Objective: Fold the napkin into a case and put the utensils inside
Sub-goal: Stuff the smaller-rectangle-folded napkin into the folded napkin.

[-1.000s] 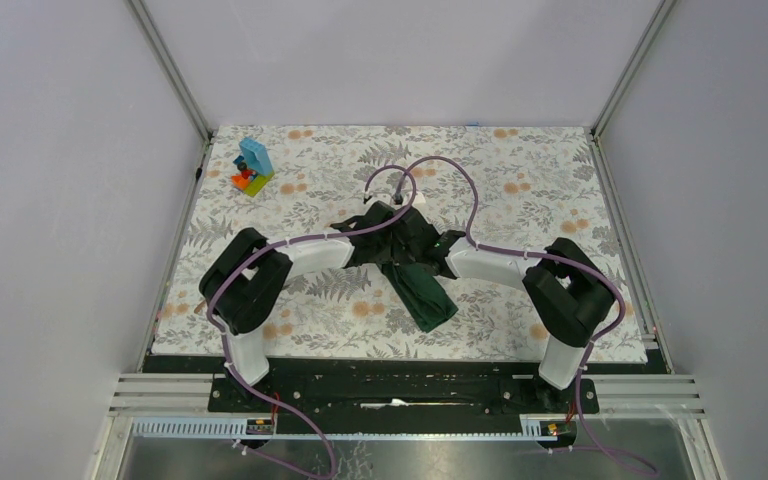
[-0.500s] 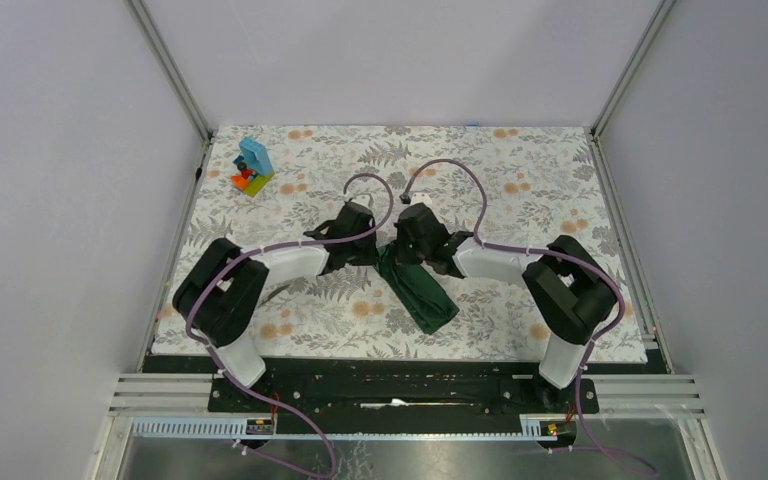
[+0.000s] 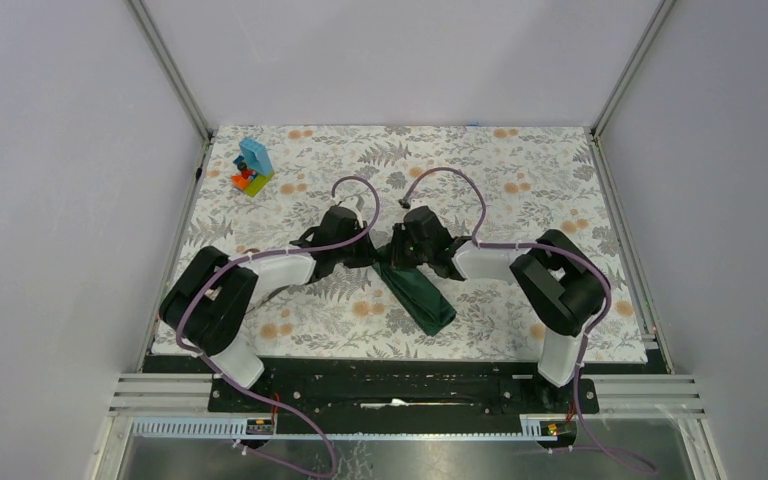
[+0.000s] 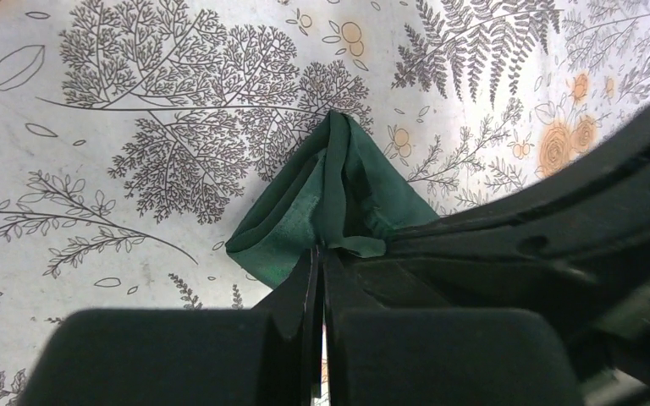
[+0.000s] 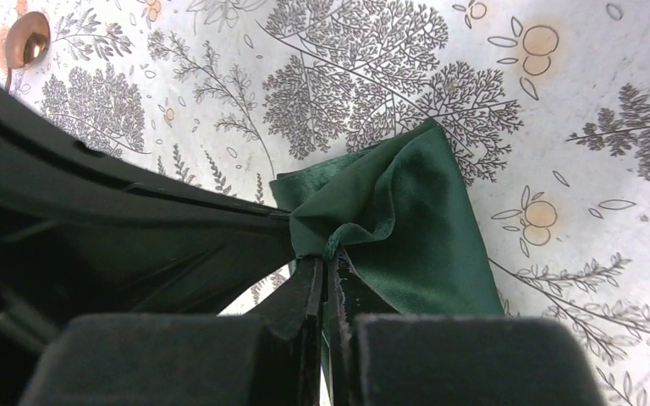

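Here, my left end effector [image 4: 320,264] clamped on the napkin [image 3: 422,298] at its 12 o'clock end | my right end effector [image 5: 328,272] clamped on the same end | cloth runs toward 5 o'clock.

I can't read any words, numbers or signs here. The bench cover [image 3: 520,170] only has flowers and ferns printed on it. The toy blocks [image 3: 252,167] are too small to tell.

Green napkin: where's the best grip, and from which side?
Likely its far end, where the napkin bunches into a raised peak of loose layers. Come from either flank, closing across the folds. The left gripper and right gripper pinch there now.
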You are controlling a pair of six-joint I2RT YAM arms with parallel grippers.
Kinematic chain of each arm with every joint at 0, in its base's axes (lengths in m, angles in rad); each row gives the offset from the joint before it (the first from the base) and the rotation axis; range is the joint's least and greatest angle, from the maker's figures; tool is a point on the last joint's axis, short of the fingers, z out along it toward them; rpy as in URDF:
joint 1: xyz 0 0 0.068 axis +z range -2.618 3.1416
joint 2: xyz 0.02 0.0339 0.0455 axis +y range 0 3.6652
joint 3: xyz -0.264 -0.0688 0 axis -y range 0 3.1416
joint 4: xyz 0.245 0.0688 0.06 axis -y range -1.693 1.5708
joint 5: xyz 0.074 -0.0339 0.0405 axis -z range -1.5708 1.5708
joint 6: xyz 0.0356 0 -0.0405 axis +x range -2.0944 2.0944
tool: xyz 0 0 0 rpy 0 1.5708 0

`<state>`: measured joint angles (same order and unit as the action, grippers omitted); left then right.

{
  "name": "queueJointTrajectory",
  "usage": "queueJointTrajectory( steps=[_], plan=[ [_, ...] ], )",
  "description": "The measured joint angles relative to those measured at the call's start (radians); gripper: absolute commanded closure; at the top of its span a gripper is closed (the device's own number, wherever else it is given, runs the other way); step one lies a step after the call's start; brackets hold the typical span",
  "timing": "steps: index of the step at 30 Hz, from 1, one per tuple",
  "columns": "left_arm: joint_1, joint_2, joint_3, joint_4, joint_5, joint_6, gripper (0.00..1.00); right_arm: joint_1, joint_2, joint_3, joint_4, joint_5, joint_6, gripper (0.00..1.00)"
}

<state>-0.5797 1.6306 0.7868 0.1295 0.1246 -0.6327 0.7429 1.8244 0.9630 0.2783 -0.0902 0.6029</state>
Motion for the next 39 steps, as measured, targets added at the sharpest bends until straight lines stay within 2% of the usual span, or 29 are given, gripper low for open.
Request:
queueJointTrajectory(
  steps=[3,7,12,14,26,30,33,36,39],
  plan=[
    [0.007,-0.014,-0.016,0.010,0.004,-0.009,1.00,-0.018,0.047,-0.003,0.040,-0.050,0.026,1.00],
    [0.005,-0.023,-0.022,0.026,0.004,-0.018,1.00,-0.050,0.076,-0.030,0.105,-0.114,0.058,0.93],
    [0.006,-0.024,-0.030,0.045,0.005,-0.027,1.00,-0.071,0.076,-0.036,0.127,-0.186,0.060,0.75],
    [0.005,-0.024,-0.030,0.046,0.005,-0.028,1.00,-0.078,0.074,-0.042,0.132,-0.210,0.061,0.70],
    [0.009,-0.024,-0.031,0.047,0.018,-0.032,1.00,-0.135,-0.002,-0.052,0.112,-0.305,0.045,0.60],
    [0.011,-0.024,-0.037,0.048,0.025,-0.034,1.00,-0.135,-0.003,-0.043,0.090,-0.315,0.031,0.60],
    [0.011,-0.024,-0.039,0.049,0.029,-0.035,1.00,-0.135,-0.003,-0.023,0.072,-0.317,0.024,0.64],
    [0.011,-0.024,-0.039,0.049,0.031,-0.035,1.00,-0.135,0.004,0.008,0.066,-0.320,0.020,0.73],
    [0.011,-0.024,-0.039,0.049,0.032,-0.035,1.00,-0.135,0.021,0.033,0.066,-0.322,0.016,0.88]
  ],
)
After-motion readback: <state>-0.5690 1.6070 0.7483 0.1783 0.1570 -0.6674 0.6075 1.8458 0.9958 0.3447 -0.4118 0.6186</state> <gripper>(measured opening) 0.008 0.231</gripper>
